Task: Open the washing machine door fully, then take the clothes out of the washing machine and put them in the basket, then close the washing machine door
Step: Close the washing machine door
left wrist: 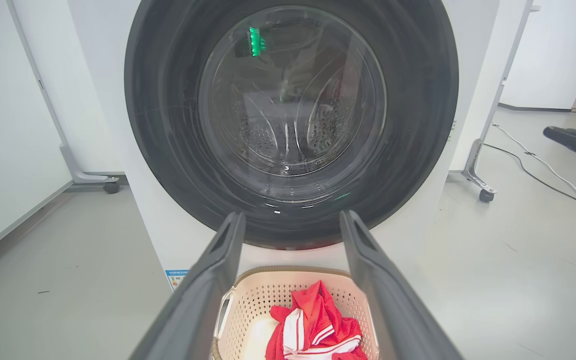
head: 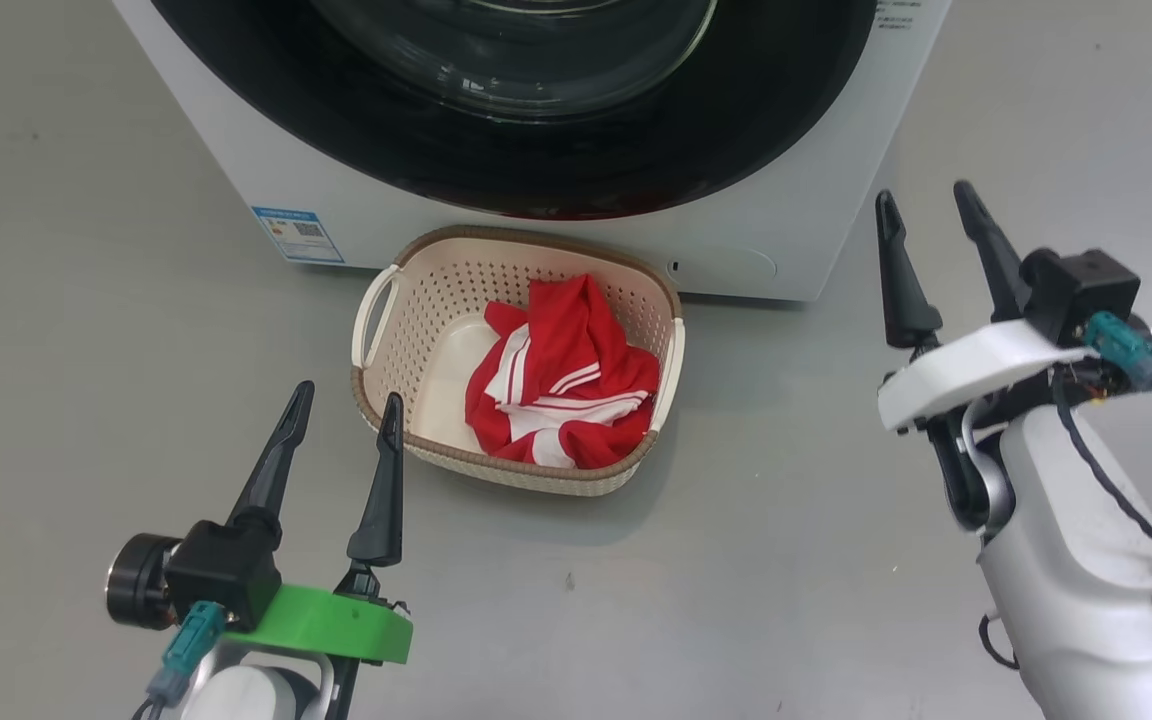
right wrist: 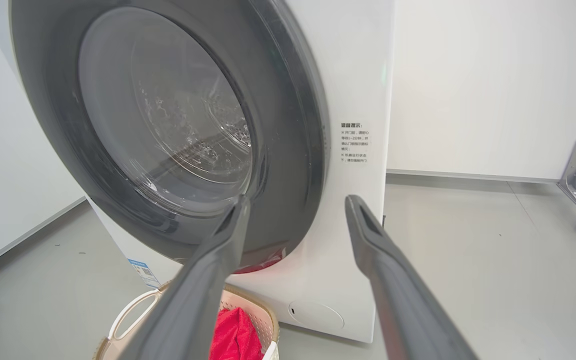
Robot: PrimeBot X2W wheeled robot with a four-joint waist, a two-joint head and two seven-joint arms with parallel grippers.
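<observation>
Two grippers, the left gripper (head: 350,392) and the right gripper (head: 924,192), stand with fingers spread and empty, one on either side of the basket (head: 526,233). Red clothes (head: 561,385) lie bunched inside the basket, which sits on the floor (head: 86,400) just before the washing machine (head: 266,180). The washing machine door (head: 756,120) lies shut against its front.

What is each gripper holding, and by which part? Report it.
Nothing. The left gripper and right gripper both stand open and empty; the clothes lie in the basket.
</observation>
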